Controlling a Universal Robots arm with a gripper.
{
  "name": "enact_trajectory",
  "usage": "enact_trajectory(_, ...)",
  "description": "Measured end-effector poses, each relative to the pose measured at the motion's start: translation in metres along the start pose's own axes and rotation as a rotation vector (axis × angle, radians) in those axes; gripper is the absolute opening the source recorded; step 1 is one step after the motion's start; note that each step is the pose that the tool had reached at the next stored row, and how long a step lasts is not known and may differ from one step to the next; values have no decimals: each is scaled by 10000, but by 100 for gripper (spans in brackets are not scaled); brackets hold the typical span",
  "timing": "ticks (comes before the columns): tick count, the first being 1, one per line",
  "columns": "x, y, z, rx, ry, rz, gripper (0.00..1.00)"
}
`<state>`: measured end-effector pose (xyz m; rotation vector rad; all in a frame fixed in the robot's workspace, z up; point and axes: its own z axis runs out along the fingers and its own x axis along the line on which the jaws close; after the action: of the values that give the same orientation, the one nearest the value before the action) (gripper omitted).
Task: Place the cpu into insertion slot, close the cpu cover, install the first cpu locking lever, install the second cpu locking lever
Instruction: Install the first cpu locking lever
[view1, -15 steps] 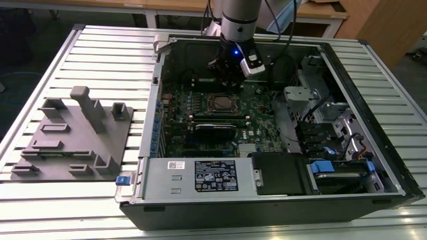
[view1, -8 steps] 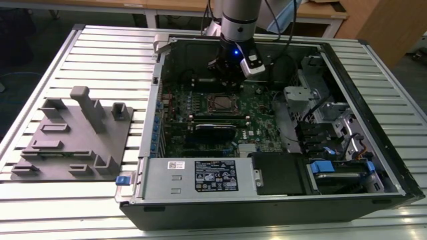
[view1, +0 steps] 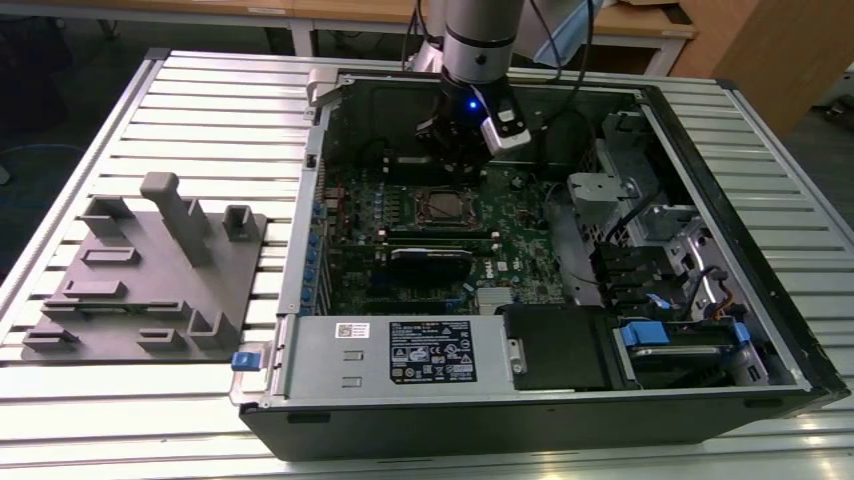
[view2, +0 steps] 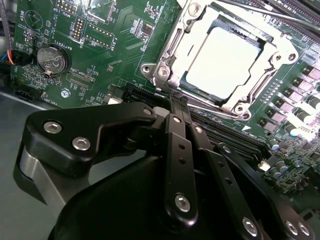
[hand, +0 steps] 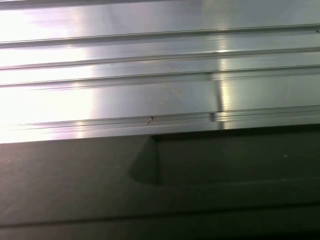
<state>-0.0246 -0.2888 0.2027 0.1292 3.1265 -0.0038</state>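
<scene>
In the exterior view the arm (view1: 477, 40) reaches down into the open computer case (view1: 747, 300) lying on the slatted worktop (view1: 214, 100). That puts the jaws just above the green board (view1: 400, 230), with the socket (view1: 441, 207) a little beyond their tips, while a grey holder tray (view1: 147, 270) lies well apart from the jaws, outside the case. In the second wrist view the jaws look clenched: the two black fingers (view2: 179, 150) are pressed together with nothing seen between them, tips close to the socket's nearest corner. The chip (view2: 225, 55) sits flat in the socket just ahead of the tips, and the cover frame (view2: 270, 60) lies around it, seemingly folded down to pin it. A thin wire lever (view2: 210, 103) runs along the frame's edge nearest the jaws, though I cannot tell whether it is latched. In the first wrist view pale slats meet a dark panel (hand: 200, 190), probably because that camera looks away from the jaws' work
</scene>
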Motion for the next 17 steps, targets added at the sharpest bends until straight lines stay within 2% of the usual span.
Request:
enact_trajectory(10, -4, 1, 18, -1, -1, 1, 11)
enact_trajectory(17, -4, 1, 7, -4, -2, 1, 11)
